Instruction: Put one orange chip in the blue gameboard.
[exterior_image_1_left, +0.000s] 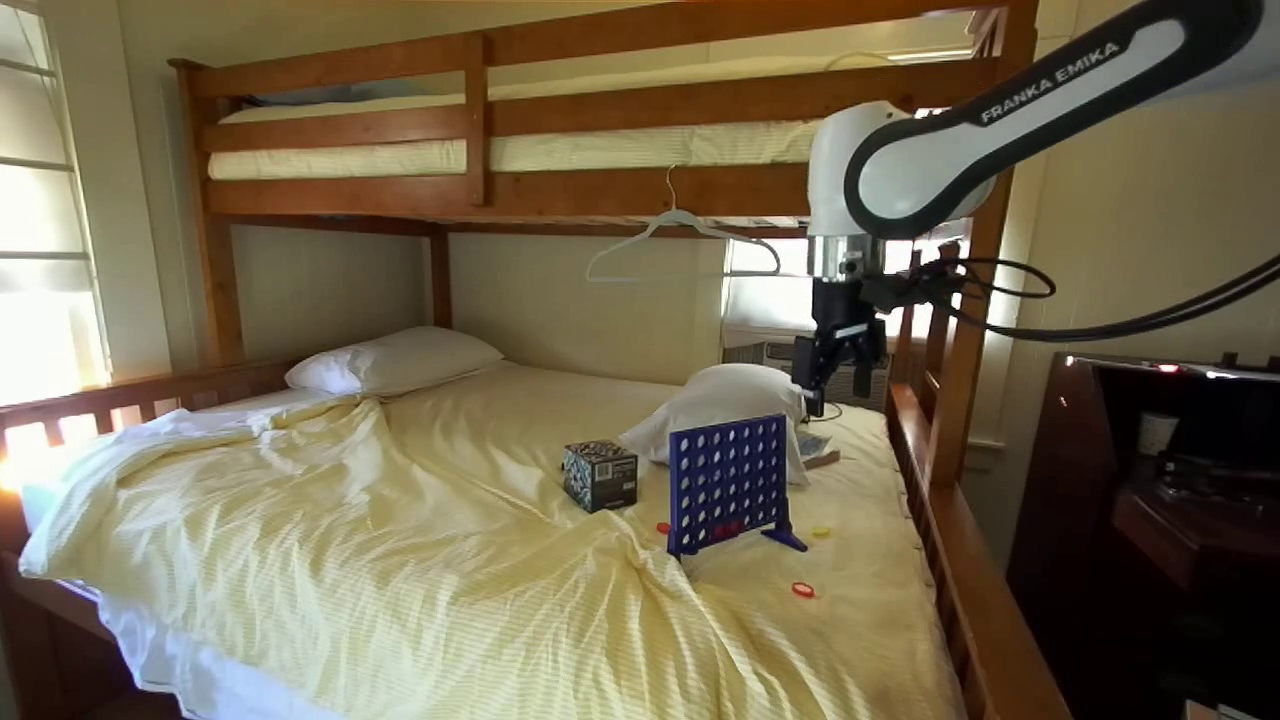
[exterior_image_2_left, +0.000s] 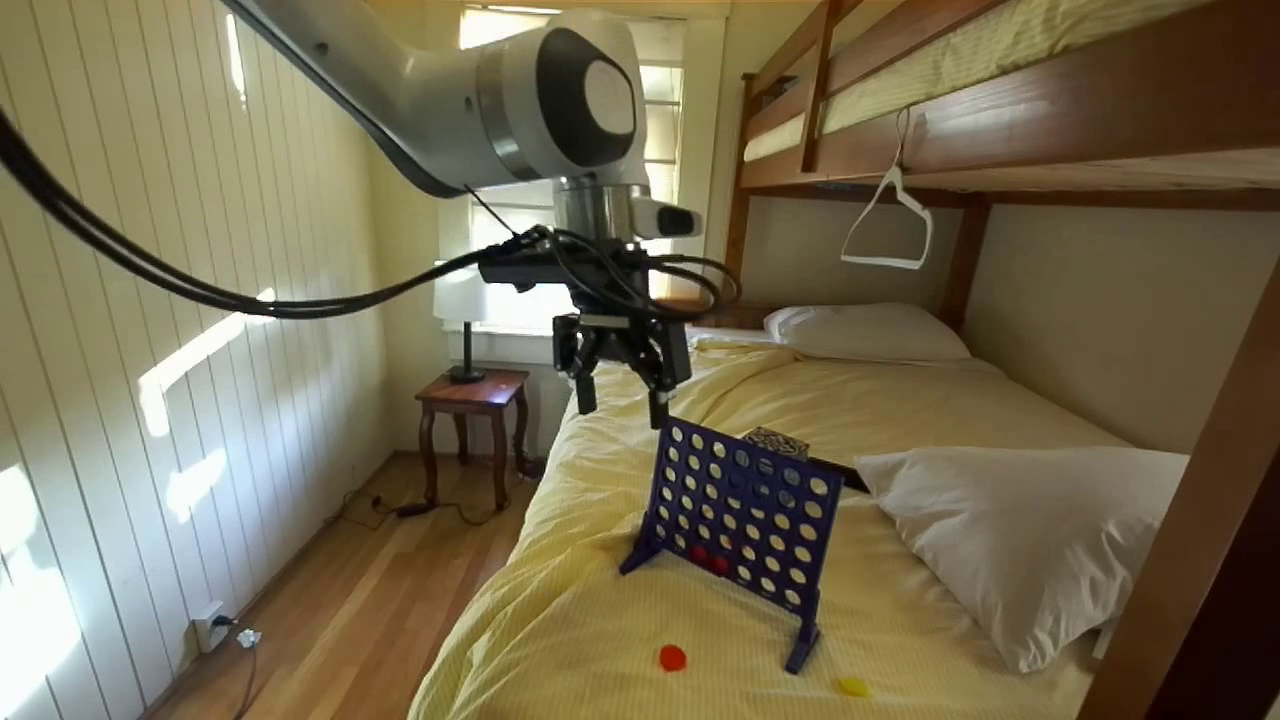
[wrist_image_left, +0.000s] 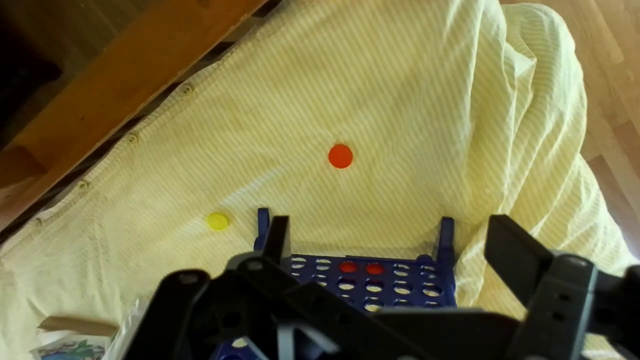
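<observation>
In an exterior view my claw (exterior_image_2_left: 622, 408) hangs above the yellow bedspread (exterior_image_2_left: 560, 640), its fingers (exterior_image_2_left: 659, 410) spread and nothing between them. The blue gameboard (exterior_image_2_left: 742, 515) stands upright beside me; its top corner meets one fingertip in this line of sight, and I cannot tell whether they touch. The orange chip (exterior_image_2_left: 672, 658) lies flat on the fabric, well down from me, on the camera's side of the board and apart from it.

In an exterior view the orange chip (exterior_image_1_left: 803, 590) shows almost straight under my fingertips and past the board's right-hand foot (exterior_image_1_left: 786, 541); how much nearer the camera it lies than I do, I cannot judge.

In the wrist view the relation is plainest: the chip (wrist_image_left: 340, 156) lies toward the top of the picture, beyond my fingertips, a little left of the midline between them. The board sits lower, partly hidden by my own fingers, its length running about along the line on which I would close. A round disc gives me no long axis to match, so I judge that travel matters more than any twist of the wrist: out past both feet, centre over the chip, then drop. Coming down from here would likely strike the board first
</observation>
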